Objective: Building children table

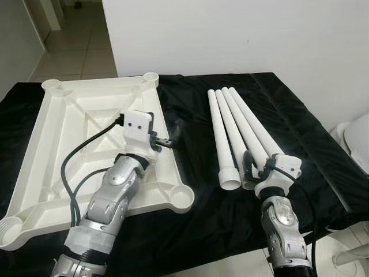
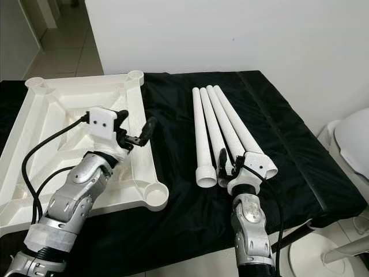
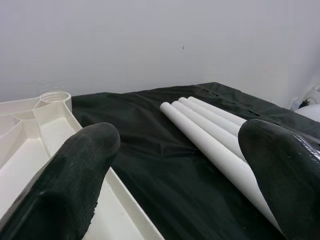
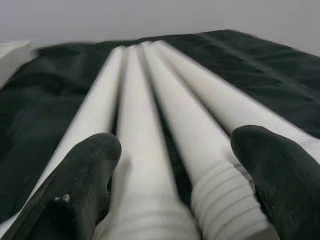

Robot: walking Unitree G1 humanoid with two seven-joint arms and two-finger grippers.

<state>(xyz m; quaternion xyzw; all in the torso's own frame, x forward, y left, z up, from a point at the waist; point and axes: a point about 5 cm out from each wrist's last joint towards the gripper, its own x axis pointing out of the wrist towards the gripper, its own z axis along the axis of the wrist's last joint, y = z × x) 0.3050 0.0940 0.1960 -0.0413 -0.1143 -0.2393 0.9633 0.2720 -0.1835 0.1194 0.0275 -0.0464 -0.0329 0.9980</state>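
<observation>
A white plastic tabletop [image 1: 69,127] lies upside down on the left of the black-covered table, with round leg sockets [image 1: 180,197] at its corners. Several white table legs [image 1: 236,121] lie side by side to its right, threaded ends nearest me. My left gripper [image 1: 172,135] hovers open over the tabletop's right rim, pointing toward the legs [image 3: 210,130], with nothing between its fingers [image 3: 75,175]. At the legs' near ends my right gripper [image 1: 256,164] is open, and its fingers [image 4: 80,185] straddle the two middle legs [image 4: 145,125] without closing on them.
The black cloth [image 1: 311,150] covers the whole table, which ends at a white wall [image 1: 259,34] behind. Past the table's right edge stands a white rounded object [image 1: 358,138]. A tiled floor [image 1: 75,52] opens at the back left.
</observation>
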